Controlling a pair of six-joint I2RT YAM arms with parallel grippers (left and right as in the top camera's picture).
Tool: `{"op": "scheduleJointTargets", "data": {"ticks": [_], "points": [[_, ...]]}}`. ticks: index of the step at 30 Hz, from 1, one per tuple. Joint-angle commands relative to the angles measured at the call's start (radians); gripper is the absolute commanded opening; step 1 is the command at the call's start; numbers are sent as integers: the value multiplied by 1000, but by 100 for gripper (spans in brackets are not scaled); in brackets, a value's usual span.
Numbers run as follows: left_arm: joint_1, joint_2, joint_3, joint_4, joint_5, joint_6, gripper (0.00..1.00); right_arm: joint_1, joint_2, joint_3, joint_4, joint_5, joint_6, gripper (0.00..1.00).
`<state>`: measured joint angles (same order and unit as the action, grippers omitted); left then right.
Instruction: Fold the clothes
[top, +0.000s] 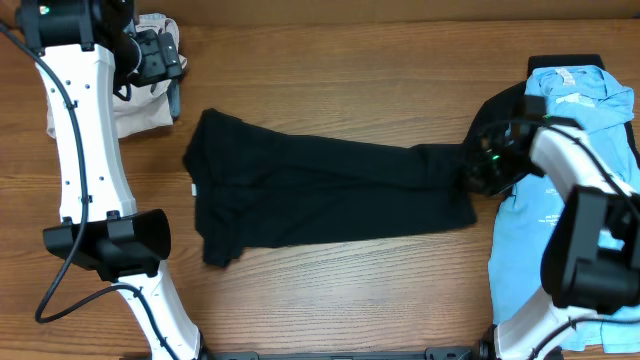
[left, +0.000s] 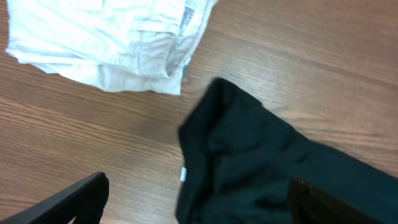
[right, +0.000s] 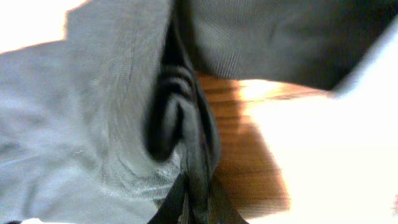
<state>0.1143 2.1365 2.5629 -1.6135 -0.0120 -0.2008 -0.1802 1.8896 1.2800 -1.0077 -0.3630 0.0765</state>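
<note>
A large black garment (top: 320, 185) lies spread across the middle of the wooden table; it also shows in the left wrist view (left: 267, 168) and the right wrist view (right: 112, 124). My right gripper (top: 487, 165) is shut on a pinched fold at its right end (right: 198, 199). My left gripper (top: 155, 55) is open and empty above the far left, its fingers (left: 196, 202) wide apart over the garment's left edge. Folded pale beige trousers (top: 145, 100) lie at the far left (left: 106, 43). Light-blue T-shirts (top: 575, 170) lie at the right.
The wooden table (top: 330, 290) shows bare wood in front of the black garment. A small white label (left: 182, 175) sticks out at the garment's left edge. The right arm's white links (top: 590, 200) lie over the blue shirts.
</note>
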Motion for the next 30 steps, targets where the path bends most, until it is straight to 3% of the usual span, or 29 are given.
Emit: {"op": "scheduleJointTargets", "data": {"ticks": [1, 7, 13, 21, 30], "points": [[17, -13, 14, 23, 1, -5, 94, -26, -130, 77, -48, -6, -27, 4], [25, -13, 14, 39, 2, -5, 100, 20, -218, 82, -82, -37, -41, 4], [24, -12, 11, 40, 2, -1, 100, 187, -227, 82, -63, -47, -23, 4], [24, -12, 9, 40, 2, -1, 100, 467, -208, 81, 72, 5, 120, 4], [23, -11, 9, 40, 5, -2, 100, 703, -64, 81, 280, 11, 232, 4]]}}
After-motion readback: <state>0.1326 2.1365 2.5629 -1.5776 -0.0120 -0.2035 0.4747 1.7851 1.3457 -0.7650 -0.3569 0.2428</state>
